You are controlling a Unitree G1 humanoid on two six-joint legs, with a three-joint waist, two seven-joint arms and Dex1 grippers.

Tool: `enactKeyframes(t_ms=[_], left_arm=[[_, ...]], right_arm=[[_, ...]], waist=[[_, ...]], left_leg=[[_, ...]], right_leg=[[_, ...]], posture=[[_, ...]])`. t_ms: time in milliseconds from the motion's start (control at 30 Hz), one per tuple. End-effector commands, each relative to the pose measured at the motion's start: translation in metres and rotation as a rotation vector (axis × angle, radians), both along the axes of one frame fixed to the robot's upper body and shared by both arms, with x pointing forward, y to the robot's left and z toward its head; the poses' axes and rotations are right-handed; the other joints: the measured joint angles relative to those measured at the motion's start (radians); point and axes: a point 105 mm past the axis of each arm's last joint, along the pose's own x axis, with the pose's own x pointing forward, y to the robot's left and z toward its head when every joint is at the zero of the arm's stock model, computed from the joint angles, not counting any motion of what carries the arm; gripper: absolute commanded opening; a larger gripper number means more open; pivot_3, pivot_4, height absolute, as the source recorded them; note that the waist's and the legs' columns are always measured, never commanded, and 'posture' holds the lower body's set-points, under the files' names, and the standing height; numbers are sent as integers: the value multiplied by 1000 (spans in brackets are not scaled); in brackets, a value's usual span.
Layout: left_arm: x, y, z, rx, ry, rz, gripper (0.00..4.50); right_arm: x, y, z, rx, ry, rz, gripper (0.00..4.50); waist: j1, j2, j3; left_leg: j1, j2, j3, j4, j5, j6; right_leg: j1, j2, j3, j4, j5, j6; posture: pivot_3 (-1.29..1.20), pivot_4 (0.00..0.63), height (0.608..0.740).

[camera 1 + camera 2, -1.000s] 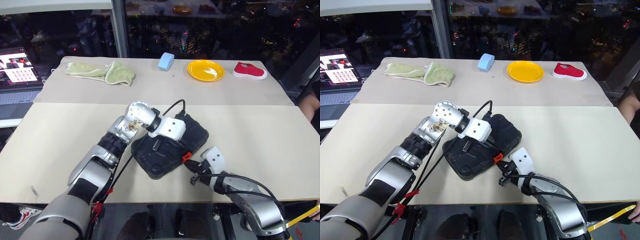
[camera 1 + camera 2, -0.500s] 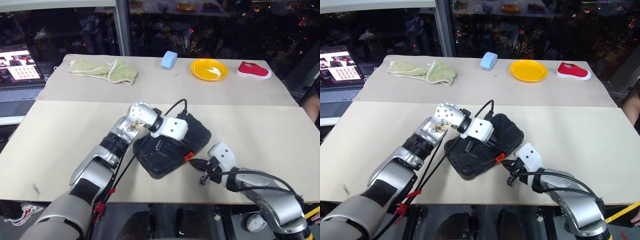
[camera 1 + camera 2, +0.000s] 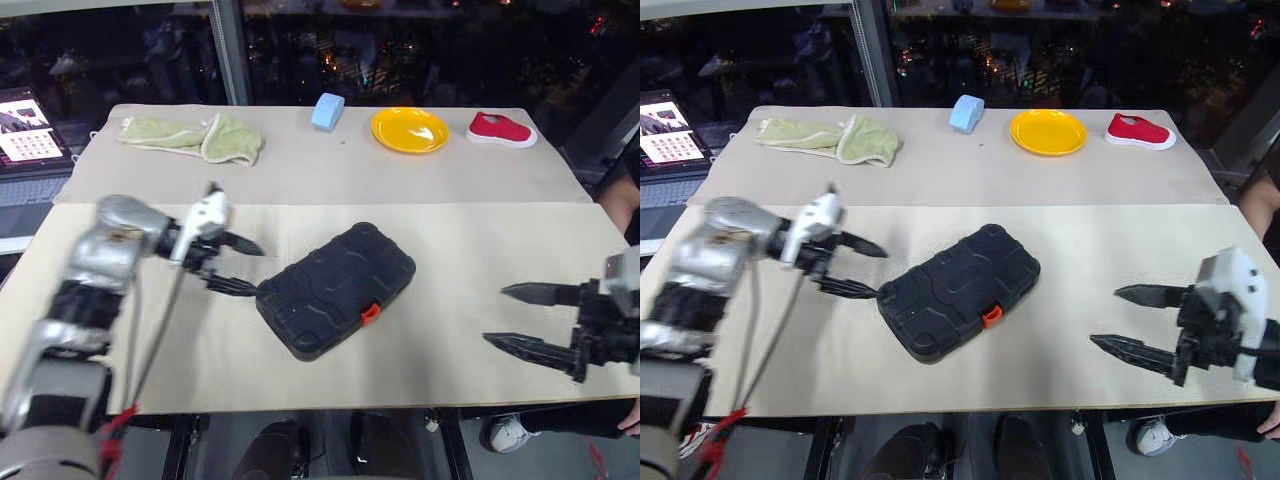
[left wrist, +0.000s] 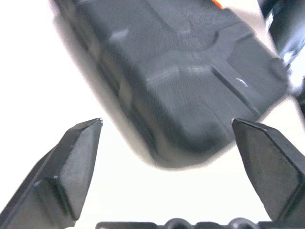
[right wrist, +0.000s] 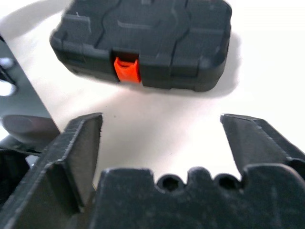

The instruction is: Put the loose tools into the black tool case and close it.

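Note:
The black tool case (image 3: pixel 336 288) lies shut and askew in the middle of the near table, its orange latch (image 3: pixel 369 313) facing the front edge. The loose tools are out of view. My left gripper (image 3: pixel 257 270) hovers open just off the case's left end, its lower fingertip close to the case's corner, nothing between the fingers. My right gripper (image 3: pixel 495 315) stands open well to the right of the case, pointing at it, with nothing in it. The right wrist view shows the case (image 5: pixel 157 33) and its latch (image 5: pixel 127 70) beyond the open fingers.
On the far table lie a green towel (image 3: pixel 195 137), a blue block (image 3: pixel 327 110), a yellow plate (image 3: pixel 410 130) and a red shoe (image 3: pixel 500 130). A laptop (image 3: pixel 25 125) stands at the far left. A person's arm (image 3: pixel 622 200) shows at the right edge.
Both grippers have opened and drawn away from the case: the left one off its lid to the left, the right one from the latch out to the right and up. The case stays shut.

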Motion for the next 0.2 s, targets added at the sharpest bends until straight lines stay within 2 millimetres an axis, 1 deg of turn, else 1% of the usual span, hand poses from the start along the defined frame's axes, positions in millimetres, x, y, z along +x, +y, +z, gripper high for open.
enactKeyframes(t_ms=[33,100,200], left_arm=[[-24,12,30,-42,-28,27,4500],[-29,16,35,-66,-39,74,4500],[-33,18,37,-99,-60,115,4500]], right_arm=[[5,-10,27,29,-67,24,4453],[8,-14,31,41,-63,37,4453],[14,-15,30,45,-49,51,4453]], waist=[[11,0,0],[20,1,1],[30,1,1]], left_leg=[[0,-1,0,0,0,-1],[-1,-2,0,0,-4,-6],[-3,-3,0,-1,-4,-6]], right_leg=[[-3,-1,0,-1,0,0],[-5,-3,-1,-1,0,1],[-6,-3,-1,-1,0,1]], posture=[[0,150,732],[0,150,732],[0,150,732]])
